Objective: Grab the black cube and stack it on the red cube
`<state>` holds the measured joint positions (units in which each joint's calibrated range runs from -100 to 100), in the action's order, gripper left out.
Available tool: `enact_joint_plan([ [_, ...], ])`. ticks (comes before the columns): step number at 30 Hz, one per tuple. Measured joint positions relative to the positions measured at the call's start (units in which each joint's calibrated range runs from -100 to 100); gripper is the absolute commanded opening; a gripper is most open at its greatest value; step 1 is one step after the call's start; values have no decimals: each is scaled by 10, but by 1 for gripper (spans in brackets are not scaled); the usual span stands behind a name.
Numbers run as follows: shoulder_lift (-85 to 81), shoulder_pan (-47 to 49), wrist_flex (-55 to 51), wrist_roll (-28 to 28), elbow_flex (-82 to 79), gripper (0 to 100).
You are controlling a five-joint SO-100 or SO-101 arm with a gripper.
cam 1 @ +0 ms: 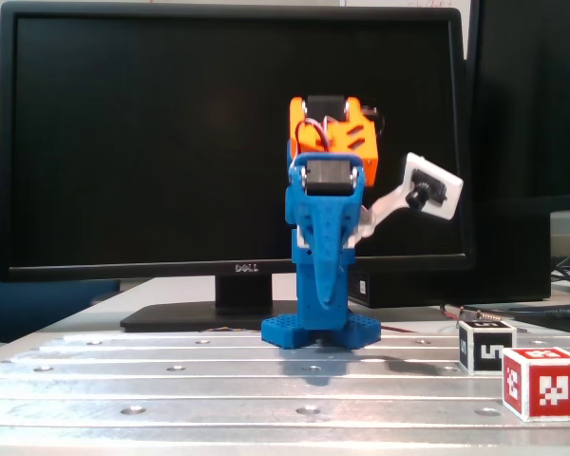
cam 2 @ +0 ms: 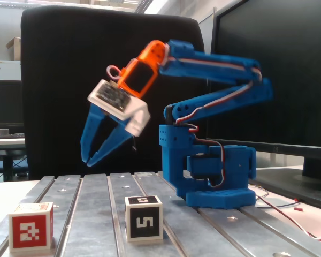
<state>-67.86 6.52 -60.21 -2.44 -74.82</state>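
While the blue two-finger end effector (cam 2: 90,160) hangs shut and empty, the small black cube (cam 2: 143,218) sits at its 5 o'clock, the small red cube (cam 2: 31,226) at 7 o'clock.

The black cube (cam 2: 144,218) shows a white "5"-like figure on white-bordered faces. The red cube (cam 2: 31,233) bears white pixel patterns on red squares. The arm (cam 2: 208,134) is blue with an orange wrist.

Lighting: even, bright indoor light from above in both fixed views. Shadows: soft dark patch on the worktop (cam 1: 123,385) under the arm. Glare: ceiling light strip at 12 o'clock; pale sheen on the metal slats. Focus: slightly soft overall, background room at 9 o'clock blurred.
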Motion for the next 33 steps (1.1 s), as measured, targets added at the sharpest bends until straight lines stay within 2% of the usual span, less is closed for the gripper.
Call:
enact_joint_plan([
  [5, 138, 5, -34, -9, 107, 1],
  [13, 292, 76, -102, -94, 266, 1],
  [22, 328, 216, -122, -211, 294, 1],
  [33, 344, 318, -163, -277, 299, 1],
])
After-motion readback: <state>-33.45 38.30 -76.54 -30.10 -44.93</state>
